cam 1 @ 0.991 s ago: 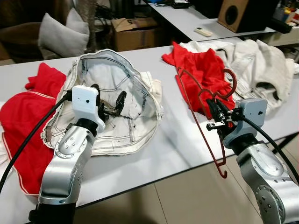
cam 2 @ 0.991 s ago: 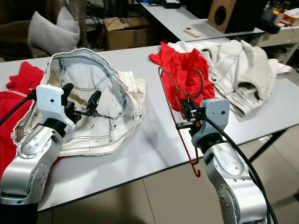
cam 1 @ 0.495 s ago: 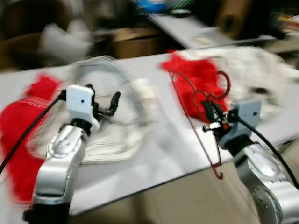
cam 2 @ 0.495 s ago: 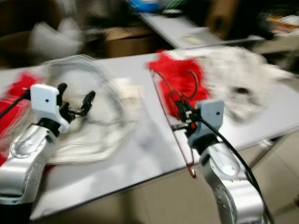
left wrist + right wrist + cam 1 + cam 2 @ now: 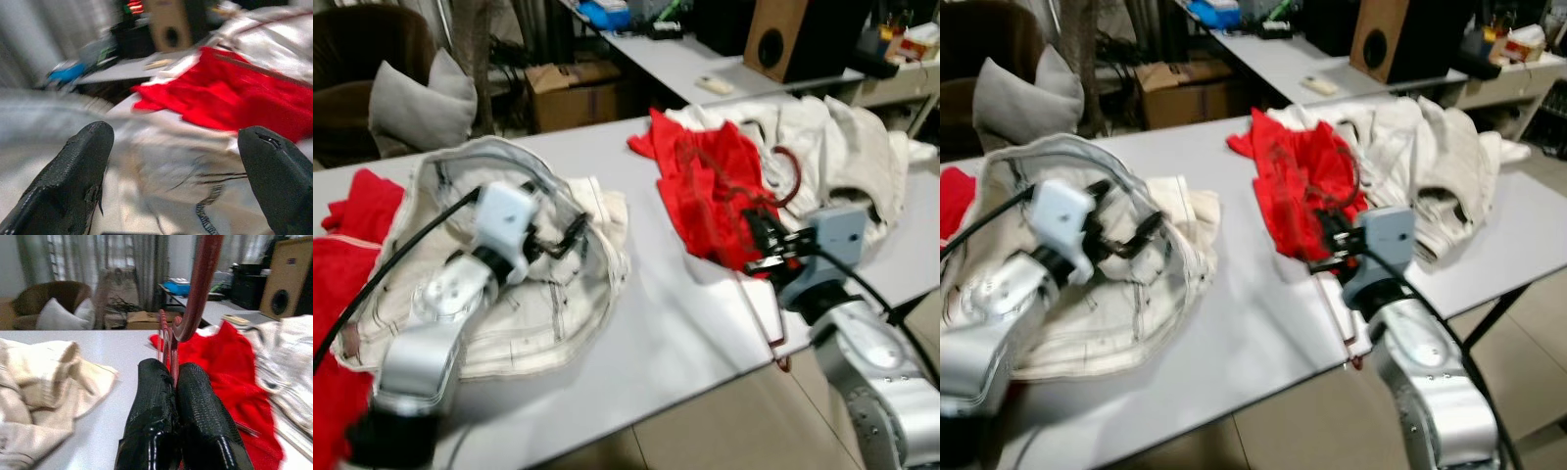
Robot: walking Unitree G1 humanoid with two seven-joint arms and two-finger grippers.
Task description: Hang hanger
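A dark red wire hanger [image 5: 790, 177] hangs over the red cloth [image 5: 700, 162], its hook toward the white garment and its lower end past the table's front edge. My right gripper [image 5: 761, 241] is shut on the hanger's wire near the middle. In the right wrist view the fingers [image 5: 195, 396] pinch the wire and the hanger [image 5: 201, 289] rises above them. My left gripper [image 5: 565, 242] is open above the cream garment [image 5: 460, 294], with nothing between its fingers [image 5: 73, 171].
The grey table [image 5: 675, 323] also carries a white garment [image 5: 847, 137] at the right and a red garment [image 5: 342, 264] at the left. Behind it are a pillow [image 5: 411, 98], a cardboard box [image 5: 573, 88], a second table and a speaker [image 5: 793, 39].
The whole picture has shifted, so the camera moved. My left arm reaches farther across the cream garment. The right gripper still holds the hanger, which is still over the red cloth.
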